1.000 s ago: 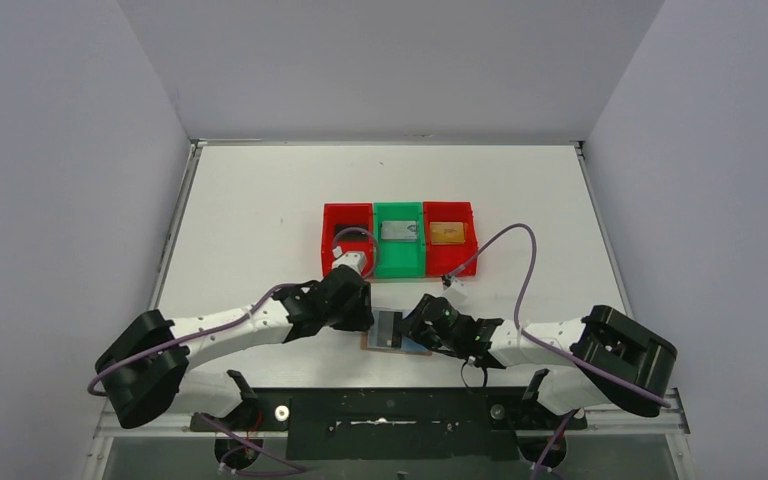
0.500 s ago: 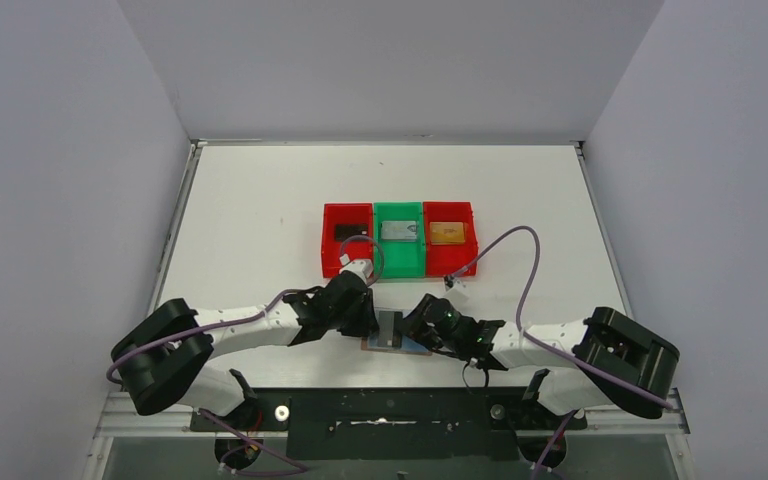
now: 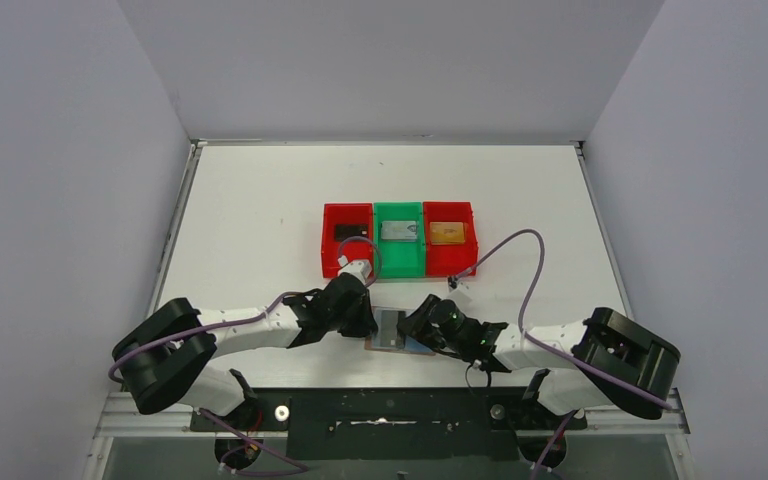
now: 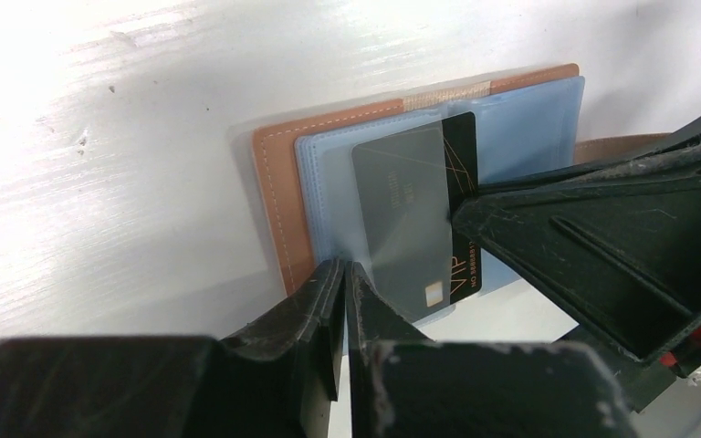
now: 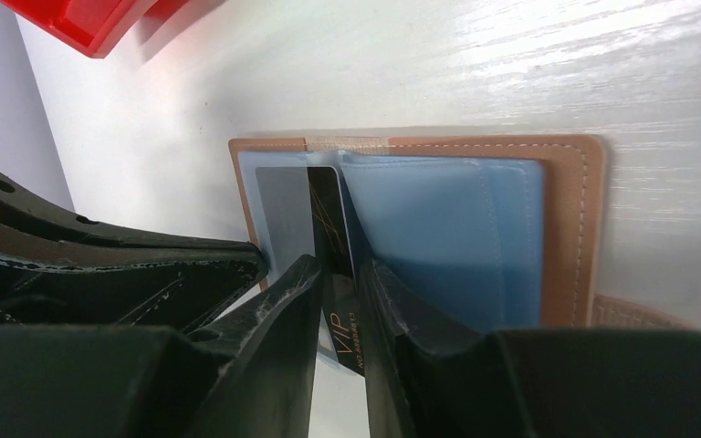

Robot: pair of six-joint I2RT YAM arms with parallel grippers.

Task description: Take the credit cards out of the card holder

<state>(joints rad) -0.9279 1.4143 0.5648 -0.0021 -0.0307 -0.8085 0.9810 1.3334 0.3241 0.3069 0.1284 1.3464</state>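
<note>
Jaws of the left end effector [image 4: 340, 278] are clenched together, tips set at the near edge of the card holder [image 4: 277, 196]; I see nothing between them. The right end effector [image 5: 338, 274] stands with its jaws slightly parted astride a black card [image 5: 326, 205]; whether it actually bears on the card I cannot tell. That card juts from a pale blue pocket toward the holder's middle, the rest of it showing grey through the pocket. The holder lies open and flat on the counter [image 4: 100, 173], close to the arm bases, between both wrists.

Judgement: the cards are light, stiff and slick, so I would pinch the exposed long side across both faces and draw straight along the pocket. The holder is soft and light; unpinned, it would likely drag along with the card.
</note>
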